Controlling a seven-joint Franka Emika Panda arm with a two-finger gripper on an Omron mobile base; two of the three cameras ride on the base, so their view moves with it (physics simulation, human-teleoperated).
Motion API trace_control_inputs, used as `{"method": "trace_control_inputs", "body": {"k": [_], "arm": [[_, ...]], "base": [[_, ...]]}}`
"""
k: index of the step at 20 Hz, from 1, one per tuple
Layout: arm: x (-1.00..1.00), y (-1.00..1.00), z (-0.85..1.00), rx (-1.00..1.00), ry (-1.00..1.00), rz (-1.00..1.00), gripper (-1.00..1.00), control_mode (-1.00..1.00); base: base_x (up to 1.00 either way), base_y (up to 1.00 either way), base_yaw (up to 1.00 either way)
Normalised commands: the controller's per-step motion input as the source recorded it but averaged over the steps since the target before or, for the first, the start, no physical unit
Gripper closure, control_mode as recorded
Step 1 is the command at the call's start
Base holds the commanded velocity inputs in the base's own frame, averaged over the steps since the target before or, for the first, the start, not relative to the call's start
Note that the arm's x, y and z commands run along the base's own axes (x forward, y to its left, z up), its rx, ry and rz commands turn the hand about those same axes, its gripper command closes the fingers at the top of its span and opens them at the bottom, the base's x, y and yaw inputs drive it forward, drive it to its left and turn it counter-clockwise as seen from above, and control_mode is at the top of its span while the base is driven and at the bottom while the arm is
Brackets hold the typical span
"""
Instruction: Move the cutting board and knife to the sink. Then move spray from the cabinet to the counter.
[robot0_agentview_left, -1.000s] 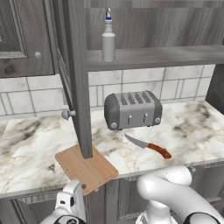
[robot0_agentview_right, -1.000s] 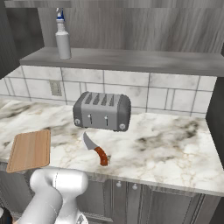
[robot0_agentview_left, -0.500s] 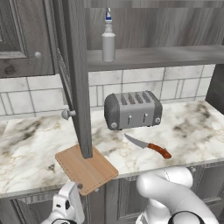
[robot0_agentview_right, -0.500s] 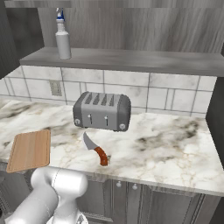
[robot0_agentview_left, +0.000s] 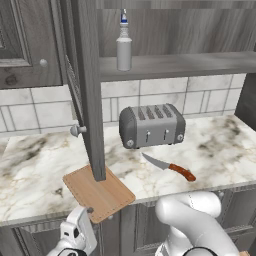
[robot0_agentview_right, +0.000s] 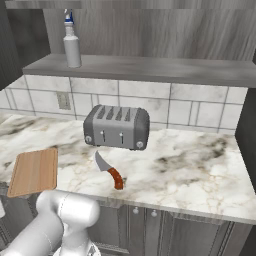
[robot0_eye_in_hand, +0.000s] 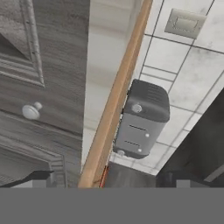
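Up on the cabinet shelf (robot0_agentview_left: 190, 65) in the left base view stands the spray (robot0_agentview_left: 123, 44), while the cutting board (robot0_agentview_left: 98, 192) overhangs the desk (robot0_agentview_left: 35, 170) edge and the knife (robot0_agentview_left: 167, 166) lies before the toaster (robot0_agentview_left: 151, 125). From the right base view, board, knife and toaster sit apart (none touching). Along the hand view, the pincer (robot0_eye_in_hand: 105, 177) stands wide open, holding nothing, its tips either side of the board's edge.

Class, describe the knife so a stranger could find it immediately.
Start at the white marble counter and find the grey toaster. Just in front of it lies the knife, apart from the wooden cutting board. Its pointed silver blade and reddish-brown handle mark it out.
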Motion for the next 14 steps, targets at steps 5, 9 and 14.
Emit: {"method": "trace_control_inputs", "body": {"k": [5, 9, 14], "arm": [[0.16, 0.07, -0.25, -0.05, -0.01, 0.0, -1.0, -1.0], [0.17, 0.03, -0.17, -0.03, -0.01, 0.0, -1.0, -1.0], [0.09, 0.0, -0.07, -0.02, -0.03, 0.0, -1.0, -1.0]], "base": [[0.0, 0.0, 0.0], [0.0, 0.0, 0.0], [0.0, 0.0, 0.0]]}}
